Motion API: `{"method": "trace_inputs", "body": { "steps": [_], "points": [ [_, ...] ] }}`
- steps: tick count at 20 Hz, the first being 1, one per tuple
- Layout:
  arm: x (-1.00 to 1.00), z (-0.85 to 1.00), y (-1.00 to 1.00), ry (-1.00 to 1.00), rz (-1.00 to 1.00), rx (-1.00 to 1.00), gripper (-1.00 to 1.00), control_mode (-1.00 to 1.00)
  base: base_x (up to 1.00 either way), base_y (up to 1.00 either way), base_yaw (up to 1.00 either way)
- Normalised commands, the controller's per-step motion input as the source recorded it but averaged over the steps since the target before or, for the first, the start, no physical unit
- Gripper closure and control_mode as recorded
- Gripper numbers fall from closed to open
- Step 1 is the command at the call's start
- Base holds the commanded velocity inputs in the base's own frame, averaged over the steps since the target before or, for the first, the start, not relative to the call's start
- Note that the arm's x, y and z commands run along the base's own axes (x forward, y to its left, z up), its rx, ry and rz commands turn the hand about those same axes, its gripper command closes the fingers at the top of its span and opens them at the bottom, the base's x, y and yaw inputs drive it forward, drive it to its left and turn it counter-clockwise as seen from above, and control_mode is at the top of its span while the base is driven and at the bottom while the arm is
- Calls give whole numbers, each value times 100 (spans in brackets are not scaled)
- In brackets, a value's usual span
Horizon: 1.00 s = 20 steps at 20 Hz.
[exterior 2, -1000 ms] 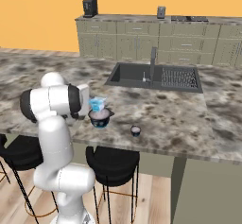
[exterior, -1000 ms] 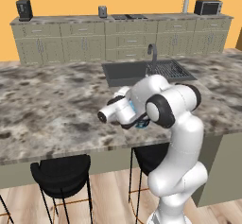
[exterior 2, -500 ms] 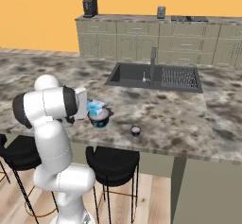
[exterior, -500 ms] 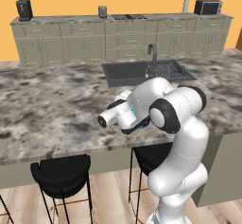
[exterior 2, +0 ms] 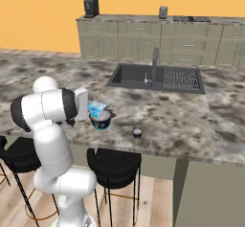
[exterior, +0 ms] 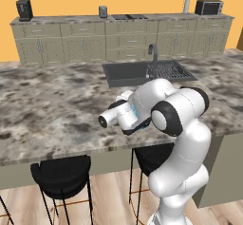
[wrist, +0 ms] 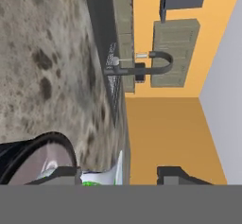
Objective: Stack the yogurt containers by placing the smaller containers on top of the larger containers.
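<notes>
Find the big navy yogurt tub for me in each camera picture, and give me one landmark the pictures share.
Left base view: I cannot make the navy tub out; the arm covers that stretch of counter.
Right base view: the navy tub stands on the near counter, left of centre, beside the wrist, with the light blue pot at its top.
Hand view: its dark rim curves across the lower left.
Shared landmark: the sink faucet.

Navy tub (exterior 2: 101, 120) partly hidden behind the white hand, cut by the grey band in the hand view, blue pot (exterior 2: 97, 108) label too small to read, gripper fingers visible in the hand view.
</notes>
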Motion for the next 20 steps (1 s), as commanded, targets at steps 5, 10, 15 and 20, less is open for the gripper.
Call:
{"method": "trace_inputs", "body": {
  "steps": [5,10,15,20],
  "points": [
    [-8,47,0,0,0,0,-100,-100,0,0,0],
    [-12,47,16,2,0,1,-100,-100,0,0,0],
    [-11,8,43,14,0,0,-100,-100,0,0,0],
    [-13,7,36,15,0,0,-100,-100,0,0,0]
  ]
}}
